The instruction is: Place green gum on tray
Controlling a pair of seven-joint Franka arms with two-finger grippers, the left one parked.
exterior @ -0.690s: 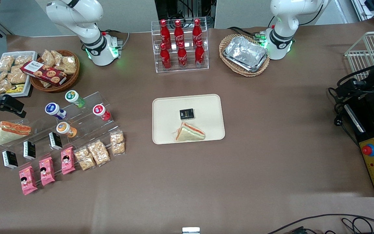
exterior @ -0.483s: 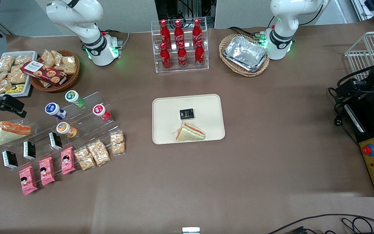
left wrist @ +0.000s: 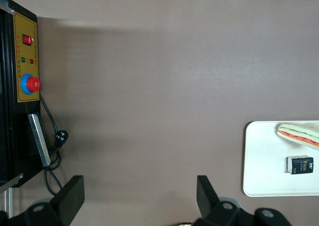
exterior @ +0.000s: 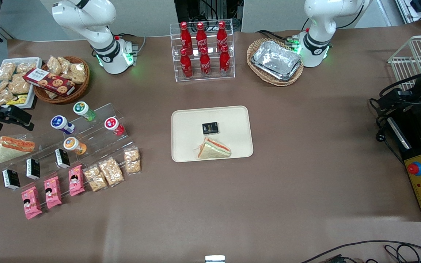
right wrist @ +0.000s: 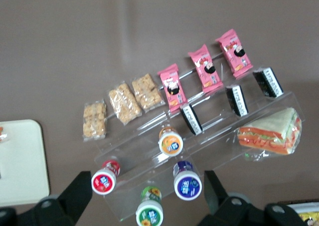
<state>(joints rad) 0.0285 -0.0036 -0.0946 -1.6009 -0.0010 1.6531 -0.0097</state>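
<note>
Cream tray [exterior: 232, 120] mid-table, carrying a wrapped sandwich [exterior: 213, 149] and a small black box [exterior: 210, 128]. Clear stepped rack [exterior: 97, 137] toward the working arm's end. Gripper [exterior: 17, 120] high above that end of the table, fingers [right wrist: 79, 188] spread wide, holding nothing. Green gum [exterior: 84, 110] upright on the rack's top step, well apart from the tray, blue-lidded bottle [exterior: 61, 123] just beside, red-bodied bottle [exterior: 114, 126] near.

Brown-covered table [exterior: 305, 182], evenly lit
</note>
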